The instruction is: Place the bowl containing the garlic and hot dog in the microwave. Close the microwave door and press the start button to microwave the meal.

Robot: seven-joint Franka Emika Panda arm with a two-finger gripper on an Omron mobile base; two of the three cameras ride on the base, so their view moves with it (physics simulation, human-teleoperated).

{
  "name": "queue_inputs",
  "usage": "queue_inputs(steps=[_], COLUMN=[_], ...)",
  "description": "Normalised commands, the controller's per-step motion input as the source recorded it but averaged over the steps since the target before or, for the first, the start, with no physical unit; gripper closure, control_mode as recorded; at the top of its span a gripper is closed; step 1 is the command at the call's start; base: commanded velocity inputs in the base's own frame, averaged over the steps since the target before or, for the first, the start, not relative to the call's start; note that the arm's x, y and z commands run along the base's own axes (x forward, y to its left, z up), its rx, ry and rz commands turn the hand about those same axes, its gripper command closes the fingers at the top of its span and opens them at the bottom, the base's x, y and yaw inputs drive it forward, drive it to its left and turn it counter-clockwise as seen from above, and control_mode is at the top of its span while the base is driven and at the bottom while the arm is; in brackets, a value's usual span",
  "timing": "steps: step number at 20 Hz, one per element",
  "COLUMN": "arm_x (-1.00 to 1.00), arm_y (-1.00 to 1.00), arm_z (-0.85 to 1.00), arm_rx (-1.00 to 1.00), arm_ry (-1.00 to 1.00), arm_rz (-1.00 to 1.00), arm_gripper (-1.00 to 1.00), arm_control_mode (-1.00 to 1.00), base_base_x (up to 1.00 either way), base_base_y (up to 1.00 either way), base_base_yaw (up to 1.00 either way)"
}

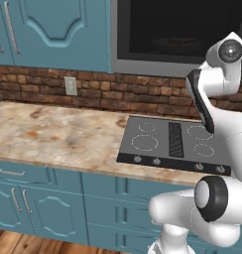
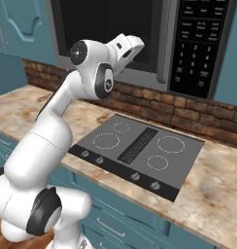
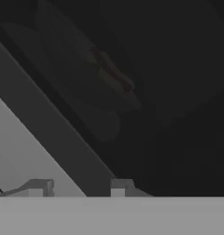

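The bowl (image 3: 70, 78) sits inside the microwave (image 2: 140, 34), dim behind the dark glass, with the hot dog (image 3: 113, 73) lying in it as a faint red-and-tan streak; the garlic is too dark to pick out. From the left base view the bowl (image 1: 175, 43) shows as a pale ring on the microwave floor. The microwave door (image 3: 49, 133) looks shut, its grey frame running diagonally across the hand view right in front of the gripper (image 3: 77, 188). The two fingertips stand somewhat apart with nothing between them, though whether they are fully apart I cannot tell. The arm's hand (image 2: 127, 48) is raised to the lower edge of the door. To the right is the black keypad (image 2: 200, 41). Below lie the brick wall (image 2: 188, 116), the stovetop (image 2: 140, 151) and the speckled counter (image 1: 53, 134).
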Motion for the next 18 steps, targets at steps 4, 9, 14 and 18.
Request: queue_inputs(steps=[4, 9, 14, 18], arm_x=[-0.73, -1.00, -1.00, -1.00], arm_y=[-0.34, -0.39, -0.45, -0.30], arm_z=[0.00, 0.02, 0.14, 0.21], arm_rx=[-0.01, 0.00, 0.00, 0.00], arm_ry=[0.00, 0.00, 0.00, 0.00], arm_rz=[0.01, 0.04, 0.03, 0.11], arm_gripper=[-1.00, -1.00, -1.00, -1.00], arm_control_mode=[-1.00, -1.00, -1.00, -1.00], base_base_x=[0.00, 0.00, 0.00, 0.00], base_base_y=[0.00, 0.00, 0.00, 0.00], base_base_yaw=[0.00, 0.00, 0.00, 0.00])
